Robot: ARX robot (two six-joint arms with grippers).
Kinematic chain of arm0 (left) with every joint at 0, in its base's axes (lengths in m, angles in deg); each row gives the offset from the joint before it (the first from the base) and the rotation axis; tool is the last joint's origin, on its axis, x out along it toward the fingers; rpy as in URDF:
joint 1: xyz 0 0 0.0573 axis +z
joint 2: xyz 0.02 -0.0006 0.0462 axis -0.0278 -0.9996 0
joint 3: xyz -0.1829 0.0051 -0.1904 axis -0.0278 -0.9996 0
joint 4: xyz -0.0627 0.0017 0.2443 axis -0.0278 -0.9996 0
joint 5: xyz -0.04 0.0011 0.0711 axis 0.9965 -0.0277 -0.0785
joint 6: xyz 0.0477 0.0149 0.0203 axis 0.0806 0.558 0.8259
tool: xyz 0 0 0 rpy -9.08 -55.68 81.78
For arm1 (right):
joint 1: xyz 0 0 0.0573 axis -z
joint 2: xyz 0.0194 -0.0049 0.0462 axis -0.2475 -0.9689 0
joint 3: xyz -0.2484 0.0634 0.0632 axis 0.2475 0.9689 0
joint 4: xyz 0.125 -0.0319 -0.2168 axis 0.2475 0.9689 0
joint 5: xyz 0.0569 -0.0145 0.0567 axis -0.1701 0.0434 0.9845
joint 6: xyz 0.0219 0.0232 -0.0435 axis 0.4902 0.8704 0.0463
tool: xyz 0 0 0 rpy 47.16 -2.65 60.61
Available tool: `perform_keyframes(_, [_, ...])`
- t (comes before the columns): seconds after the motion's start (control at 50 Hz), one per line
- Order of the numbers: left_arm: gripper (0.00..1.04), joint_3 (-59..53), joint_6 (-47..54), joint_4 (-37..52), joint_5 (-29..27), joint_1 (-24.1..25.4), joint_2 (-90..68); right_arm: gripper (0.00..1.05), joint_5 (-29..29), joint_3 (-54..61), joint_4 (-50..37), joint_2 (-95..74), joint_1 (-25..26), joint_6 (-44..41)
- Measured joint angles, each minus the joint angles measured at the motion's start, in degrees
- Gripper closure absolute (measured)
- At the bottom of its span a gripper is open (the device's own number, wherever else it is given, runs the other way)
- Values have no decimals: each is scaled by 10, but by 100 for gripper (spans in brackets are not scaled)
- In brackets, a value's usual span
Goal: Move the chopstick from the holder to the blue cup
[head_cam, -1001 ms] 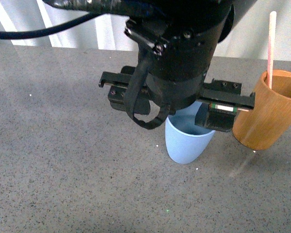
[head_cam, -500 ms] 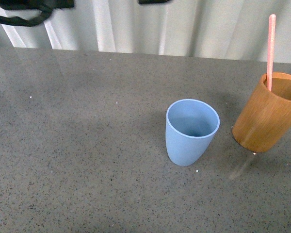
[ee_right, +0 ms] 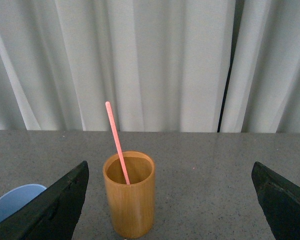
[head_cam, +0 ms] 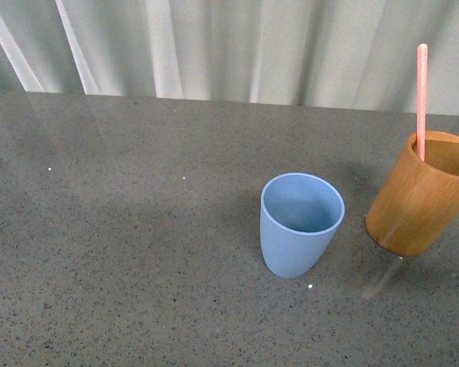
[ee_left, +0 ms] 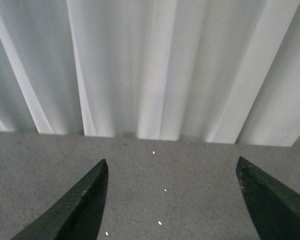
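The front view has been unblocked: the slim pink chopstick [head_cam: 421, 99] is left in the round wooden holder [head_cam: 417, 202] (pale blue plastic cup [head_cam: 301, 225] empty); left gripper [ee_left: 172, 200] and right gripper [ee_right: 170, 200] are spread open, nothing grasped.

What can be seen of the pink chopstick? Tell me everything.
The chopstick is a thin, straight, pale pink stick, plastic by its look, with a rounded top end. It stands slightly tilted in the round wooden holder, most of its length rising above the rim and its lower end hidden inside. Nothing grips it.
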State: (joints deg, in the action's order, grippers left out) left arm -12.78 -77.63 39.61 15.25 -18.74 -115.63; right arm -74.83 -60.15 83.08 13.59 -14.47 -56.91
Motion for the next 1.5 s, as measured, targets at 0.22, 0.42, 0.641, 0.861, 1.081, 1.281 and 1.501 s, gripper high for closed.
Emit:
perform_keyframes(0.22, [69, -123, 35, 61, 49, 64, 93, 10, 0, 0, 0, 0, 0, 0])
perform_keyframes(0.42, [99, -182, 40, 61, 86, 95, 148, 10, 0, 0, 0, 0, 0, 0])
perform_keyframes(0.641, [101, -236, 43, 39, 116, 132, 225, 10, 0, 0, 0, 0, 0, 0])
perform_keyframes(0.861, [101, -267, 43, 1, 167, 172, 296, 10, 0, 0, 0, 0, 0, 0])
perform_keyframes(1.081, [101, -288, 43, -47, 187, 202, 365, 10, 0, 0, 0, 0, 0, 0])
perform_keyframes(1.281, [101, -306, 43, -55, 188, 202, 403, 10, 0, 0, 0, 0, 0, 0])
perform_keyframes(1.501, [101, -306, 43, -108, 188, 202, 461, 10, 0, 0, 0, 0, 0, 0])
